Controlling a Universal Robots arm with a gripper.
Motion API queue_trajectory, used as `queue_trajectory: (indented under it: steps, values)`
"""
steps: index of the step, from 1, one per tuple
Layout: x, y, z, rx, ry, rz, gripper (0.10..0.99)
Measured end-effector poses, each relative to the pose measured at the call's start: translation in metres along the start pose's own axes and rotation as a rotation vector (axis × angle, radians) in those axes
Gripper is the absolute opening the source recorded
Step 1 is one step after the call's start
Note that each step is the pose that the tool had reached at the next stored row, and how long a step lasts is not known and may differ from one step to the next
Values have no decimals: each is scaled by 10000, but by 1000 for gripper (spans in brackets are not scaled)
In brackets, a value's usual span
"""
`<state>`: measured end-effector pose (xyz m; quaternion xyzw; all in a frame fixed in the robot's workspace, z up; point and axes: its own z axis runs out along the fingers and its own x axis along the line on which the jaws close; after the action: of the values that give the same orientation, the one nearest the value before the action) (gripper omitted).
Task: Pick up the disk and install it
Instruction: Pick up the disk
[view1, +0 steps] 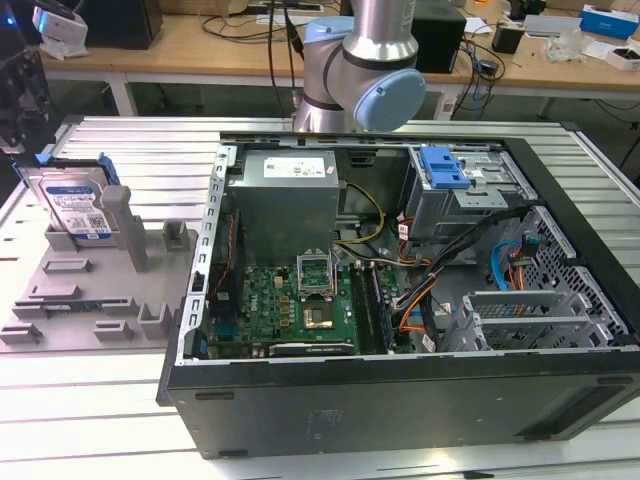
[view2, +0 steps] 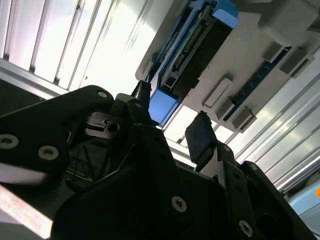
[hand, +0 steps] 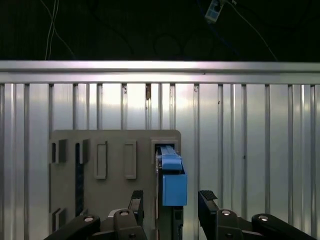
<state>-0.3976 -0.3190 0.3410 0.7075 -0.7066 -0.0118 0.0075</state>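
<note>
- The disk stands on edge in a slot of the grey fixture at the exterior view's left, on the slatted metal table
- In the first wrist view the gripper hangs over the disk's blue carrier tab, its fingers spread wide, one on each side, with a gap between each and the tab: nothing is grasped
- A tall grey post of the fixture rises just beside the disk
- The open computer case lies well apart, toward the exterior view's right
- Inside it are the grey power-supply box, the green motherboard, a blue latch on a metal cage, and loose cables crossing the middle
</note>
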Motion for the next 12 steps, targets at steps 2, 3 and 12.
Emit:
queue_trajectory:
  steps: [2,3,12]
  values:
    - [0,-1,27,-4,-7,-1,557]
    - [0,-1,46,-6,-8,-1,557]
    - [1,-4,152,-9,-10,-1,557]
